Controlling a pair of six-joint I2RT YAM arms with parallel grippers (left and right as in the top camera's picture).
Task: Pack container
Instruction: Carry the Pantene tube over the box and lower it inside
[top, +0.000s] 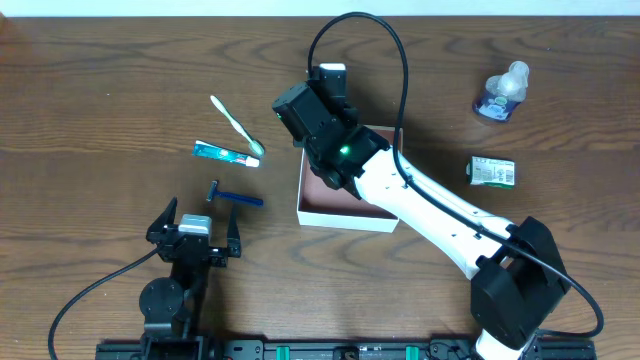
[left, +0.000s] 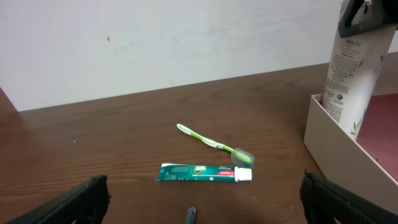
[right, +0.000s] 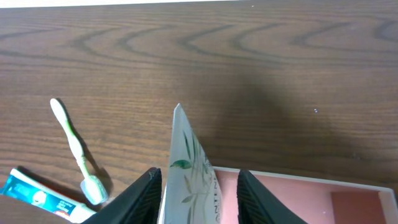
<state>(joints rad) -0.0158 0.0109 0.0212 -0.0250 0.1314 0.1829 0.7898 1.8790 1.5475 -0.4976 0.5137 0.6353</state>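
The container (top: 345, 220) is a square white box with a pinkish inside, at the table's middle; its wall shows in the left wrist view (left: 329, 140) and its inside in the right wrist view (right: 298, 193). My right gripper (top: 325, 150) is over the box's far-left corner, shut on a white tube with a green leaf print (right: 189, 168). In the left wrist view the tube (left: 351, 68) hangs upright, slightly tilted, with its lower end inside the box. My left gripper (top: 197, 218) is open and empty near the front edge, left of the box.
A green-and-white toothbrush (top: 236, 124), a toothpaste tube (top: 227, 153) and a blue razor (top: 235, 197) lie left of the box. A small clear bottle (top: 500, 93) and a green-and-white carton (top: 493, 171) are at the right.
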